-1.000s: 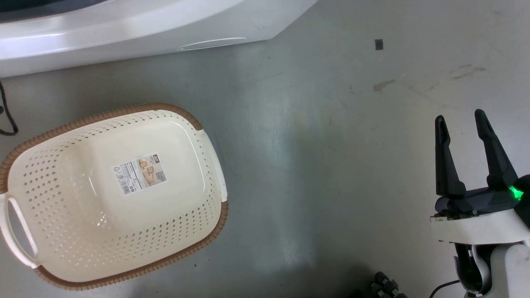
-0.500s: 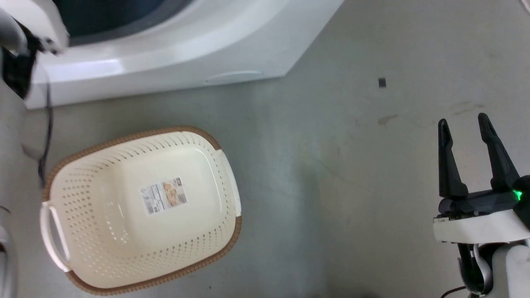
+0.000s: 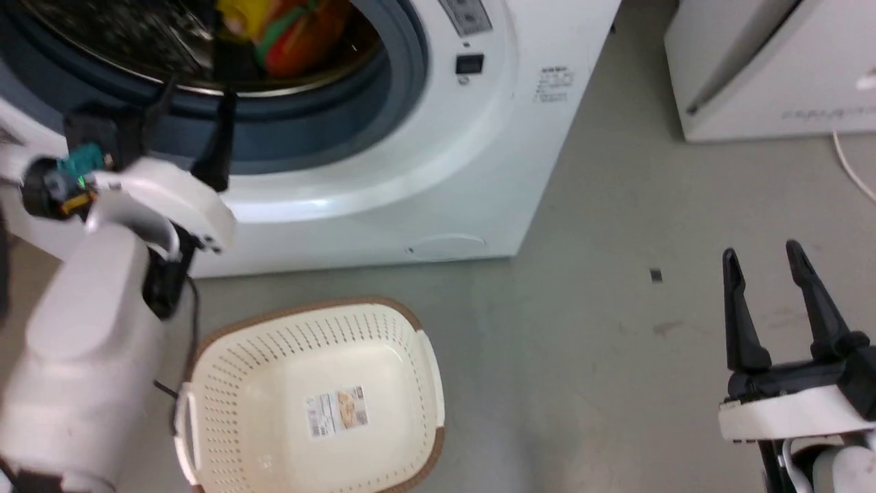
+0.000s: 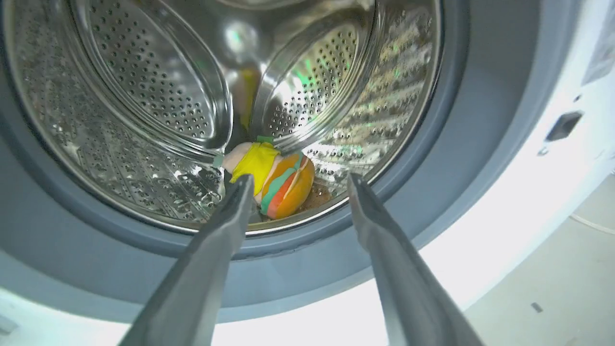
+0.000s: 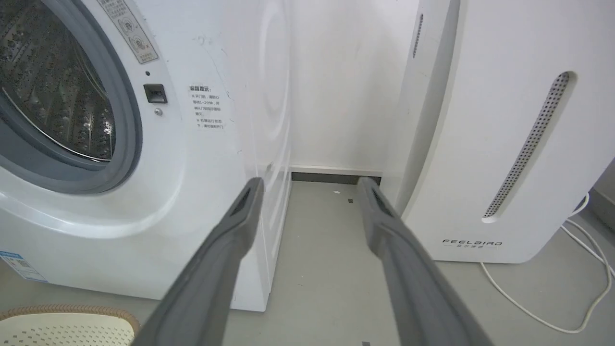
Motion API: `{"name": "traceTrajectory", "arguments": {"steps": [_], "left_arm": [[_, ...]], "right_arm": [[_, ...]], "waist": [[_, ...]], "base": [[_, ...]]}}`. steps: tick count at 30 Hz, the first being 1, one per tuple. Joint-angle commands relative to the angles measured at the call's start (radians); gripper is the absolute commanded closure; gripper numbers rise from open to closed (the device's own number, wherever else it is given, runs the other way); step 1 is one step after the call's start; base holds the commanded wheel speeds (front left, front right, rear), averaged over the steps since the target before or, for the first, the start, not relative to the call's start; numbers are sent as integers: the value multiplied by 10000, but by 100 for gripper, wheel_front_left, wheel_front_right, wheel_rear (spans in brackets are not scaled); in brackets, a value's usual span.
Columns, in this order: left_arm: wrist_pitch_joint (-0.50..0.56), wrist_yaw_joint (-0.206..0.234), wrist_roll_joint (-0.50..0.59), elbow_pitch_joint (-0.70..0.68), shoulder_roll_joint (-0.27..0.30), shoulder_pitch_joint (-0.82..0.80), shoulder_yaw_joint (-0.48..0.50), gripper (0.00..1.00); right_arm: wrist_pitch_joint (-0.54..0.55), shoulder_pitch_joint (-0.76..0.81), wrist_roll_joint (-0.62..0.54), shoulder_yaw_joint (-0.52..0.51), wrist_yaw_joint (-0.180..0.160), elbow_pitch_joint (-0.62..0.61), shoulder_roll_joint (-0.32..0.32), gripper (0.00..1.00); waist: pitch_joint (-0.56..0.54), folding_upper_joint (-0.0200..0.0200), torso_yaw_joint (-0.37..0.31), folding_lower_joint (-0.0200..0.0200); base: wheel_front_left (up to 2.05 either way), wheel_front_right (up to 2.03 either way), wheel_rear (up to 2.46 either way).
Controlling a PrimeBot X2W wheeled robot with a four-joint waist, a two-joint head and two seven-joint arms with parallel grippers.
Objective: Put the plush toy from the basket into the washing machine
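The plush toy (image 4: 281, 185), an orange hamburger with a yellow part, lies inside the washing machine (image 3: 479, 171) on the bottom of its steel drum (image 4: 144, 96); the head view shows the toy (image 3: 294, 31) at the top. My left gripper (image 4: 299, 177) is open just outside the porthole, pointing at the toy with nothing between its fingers; in the head view the left gripper (image 3: 197, 92) sits before the grey seal. The cream basket (image 3: 410, 325) stands on the floor below the machine, holding nothing but its label. My right gripper (image 3: 761, 250) is open at the lower right, far from both.
A white FEELBIRD appliance (image 5: 480, 144) stands right of the washing machine, with a white cable (image 5: 528, 312) on the floor beside it. A narrow gap of grey floor (image 5: 326, 230) runs between the two machines. A basket corner (image 5: 62, 327) shows at the lower left.
The head camera has tilted up, so the basket slid down the picture and the porthole with the toy came into view. My left arm now shows at the left. The right gripper rose and turned, staying open.
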Motion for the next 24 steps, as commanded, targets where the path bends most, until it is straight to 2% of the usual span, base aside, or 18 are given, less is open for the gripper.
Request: {"name": "traceTrajectory", "arguments": {"steps": [1,7,11,18,24], "left_arm": [[-47,199,-121,-606,-109,614,273,0],[-54,1278,63,-3863,-505,3711,1486,0],[-55,1863,382,-5276,-726,5630,1916,0],[-56,2431,819,-6361,-1092,7732,2023,0],[-56,2593,1156,-6648,-1429,8921,2059,0]], "right_arm": [[-46,226,-6,-46,-9,0,7,0],[-46,775,-27,-30,-9,-115,7,0],[-46,1079,-31,33,-9,-132,7,0],[-46,1506,8,301,-9,-91,7,0],[-46,1872,193,454,-9,50,7,0]], "waist": [[-984,0,579,1],[-1875,0,902,1],[-2309,0,1010,1],[-2817,0,1052,1],[-3139,0,1037,1]], "base": [[0,0,0],[0,0,0],[0,0,0],[0,0,0],[0,0,0]]}}
